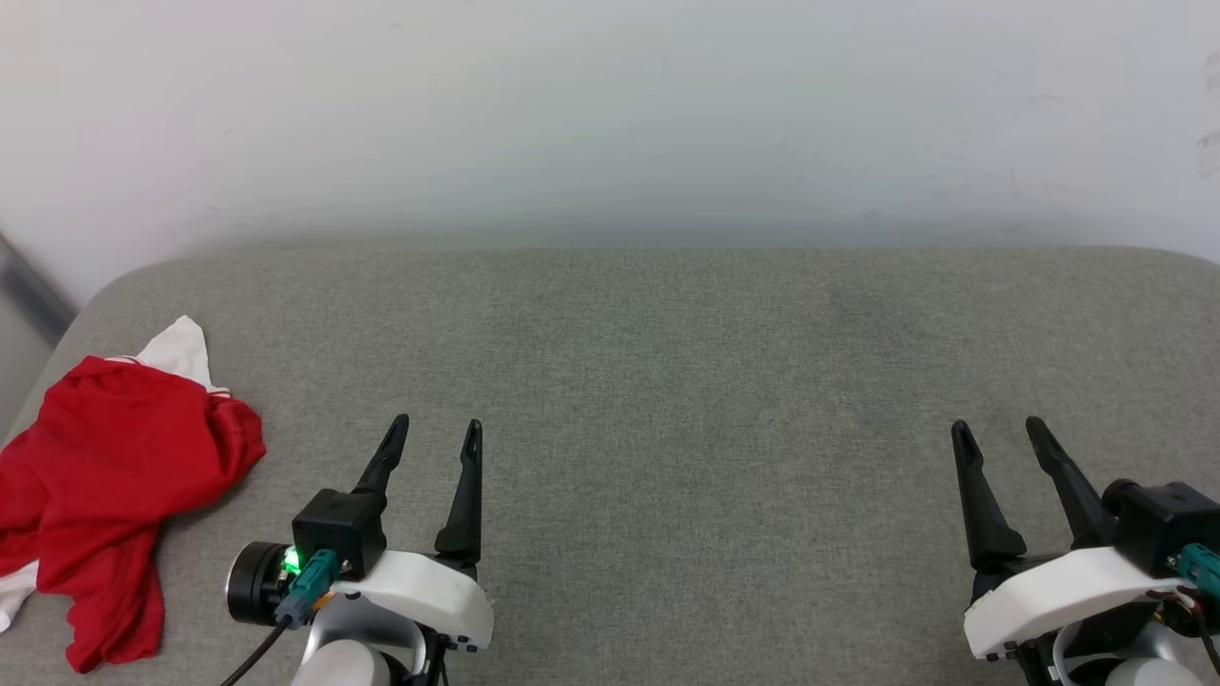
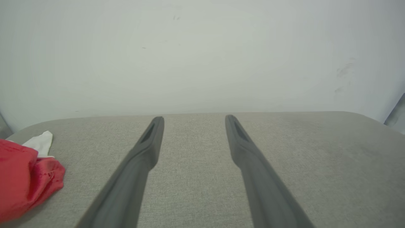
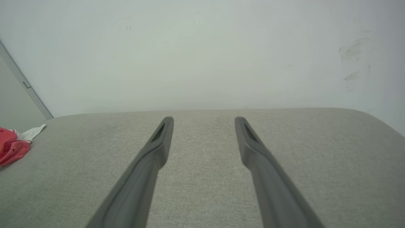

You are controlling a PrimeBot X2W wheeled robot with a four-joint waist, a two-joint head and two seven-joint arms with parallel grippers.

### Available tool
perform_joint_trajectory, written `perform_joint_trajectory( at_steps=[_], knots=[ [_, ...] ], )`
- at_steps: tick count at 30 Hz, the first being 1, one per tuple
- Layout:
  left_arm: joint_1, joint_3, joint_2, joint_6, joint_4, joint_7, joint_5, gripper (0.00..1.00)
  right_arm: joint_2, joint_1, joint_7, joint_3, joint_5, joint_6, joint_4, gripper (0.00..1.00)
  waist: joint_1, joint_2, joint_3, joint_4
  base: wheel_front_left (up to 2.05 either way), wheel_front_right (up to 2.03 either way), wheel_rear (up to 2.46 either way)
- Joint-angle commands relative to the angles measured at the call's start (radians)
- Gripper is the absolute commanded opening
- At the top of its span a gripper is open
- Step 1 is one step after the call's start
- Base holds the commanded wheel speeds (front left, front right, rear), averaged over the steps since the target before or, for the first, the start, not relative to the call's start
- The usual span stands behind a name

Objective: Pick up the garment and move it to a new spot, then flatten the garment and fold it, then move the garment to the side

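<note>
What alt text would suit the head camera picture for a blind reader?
A crumpled red-and-white garment lies at the far left of a grey padded surface below a pale wall. The left gripper and right gripper, both open and empty, rise from the bottom edge.

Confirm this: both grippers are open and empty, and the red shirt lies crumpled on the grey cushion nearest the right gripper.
Wrong side: the head view shows the shirt crumpled on the grey cushion nearest the left gripper, far from the right gripper. Both are open and empty.

Left hand, right hand — fingers spread.
</note>
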Motion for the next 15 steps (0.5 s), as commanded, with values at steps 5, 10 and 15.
perform_joint_trajectory(
  at_steps=[5,10,15],
  knots=[
    [-0.021,-0.002,0.001,0.005,0.008,-0.017,0.039,1.0,0.007,0.012,-0.006,-0.006,-0.048,0.0,-0.017,1.0,0.0,0.0,0.0,0.002,0.0,0.0,0.0],
    [-0.02,-0.005,-0.005,0.004,0.017,-0.027,0.064,1.0,0.011,0.013,-0.006,-0.007,-0.076,0.0,-0.024,1.0,0.0,0.0,0.0,0.004,0.0,0.0,0.0],
    [-0.019,-0.004,-0.012,0.0,0.025,-0.036,0.088,1.0,0.013,0.012,-0.007,-0.007,-0.104,0.0,-0.029,1.0,0.0,0.0,0.0,0.006,0.0,0.0,0.0]
  ],
)
